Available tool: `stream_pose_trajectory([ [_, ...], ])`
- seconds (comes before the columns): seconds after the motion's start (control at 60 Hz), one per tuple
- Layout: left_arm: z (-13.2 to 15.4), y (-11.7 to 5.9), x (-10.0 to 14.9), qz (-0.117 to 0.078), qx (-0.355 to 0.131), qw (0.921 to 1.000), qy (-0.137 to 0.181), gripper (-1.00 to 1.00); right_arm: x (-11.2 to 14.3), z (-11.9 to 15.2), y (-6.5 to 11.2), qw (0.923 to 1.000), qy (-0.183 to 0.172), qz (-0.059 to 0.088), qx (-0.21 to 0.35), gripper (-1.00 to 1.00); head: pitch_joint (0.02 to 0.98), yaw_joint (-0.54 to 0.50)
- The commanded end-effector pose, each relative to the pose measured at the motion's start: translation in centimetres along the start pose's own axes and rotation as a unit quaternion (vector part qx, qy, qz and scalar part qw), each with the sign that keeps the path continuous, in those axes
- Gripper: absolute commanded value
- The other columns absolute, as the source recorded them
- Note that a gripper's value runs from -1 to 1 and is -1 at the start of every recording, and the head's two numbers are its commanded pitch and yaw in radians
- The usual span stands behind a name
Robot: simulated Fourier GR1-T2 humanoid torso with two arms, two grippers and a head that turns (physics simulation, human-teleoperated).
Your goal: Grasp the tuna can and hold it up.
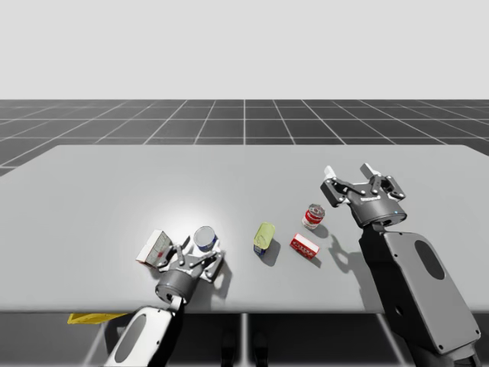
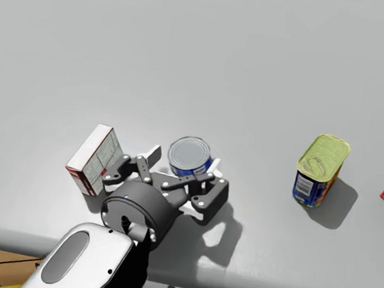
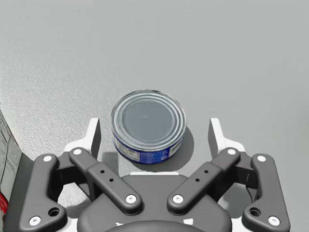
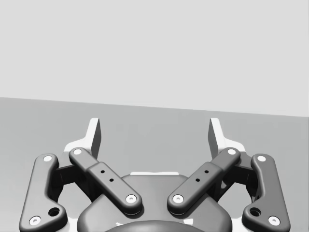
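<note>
The tuna can (image 3: 148, 123), short and blue with a silver lid, stands upright on the grey table near its front left (image 1: 205, 239) (image 2: 190, 155). My left gripper (image 3: 154, 133) is open around it, with one white fingertip on each side and a gap between each and the can wall. It reaches in low from the front edge (image 1: 200, 251) (image 2: 183, 160). My right gripper (image 1: 348, 171) hovers open above the right part of the table, holding nothing (image 4: 154, 133).
A white and red box (image 1: 153, 248) (image 2: 96, 158) stands close beside the left gripper. Toward the middle are a blue tin with a yellow-green lid (image 1: 263, 238) (image 2: 321, 169), a small red box (image 1: 304, 245) and a red and white can (image 1: 313, 216).
</note>
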Motion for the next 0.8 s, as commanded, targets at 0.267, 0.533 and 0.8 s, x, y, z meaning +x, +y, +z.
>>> stream_pose_trajectory([
  [0.267, -2.5, -0.3, -0.5, -0.014, 0.017, 0.9997, 0.012, -1.0, 0.1, 0.0, -0.2, 1.0, 0.0, -0.003, -0.001, -1.0, 0.853, 0.21],
  [0.533, -2.4, -0.4, -1.0, -0.019, 0.016, 0.9994, 0.024, 0.86, 0.1, 0.0, -0.3, 1.0, 0.0, -0.004, -0.002, -1.0, 0.813, 0.21],
  [0.8, -2.3, -0.5, -1.2, -0.027, 0.013, 0.9992, 0.027, 0.88, 0.1, 0.0, -0.4, 1.0, 0.0, -0.004, -0.002, -1.0, 0.618, 0.24],
])
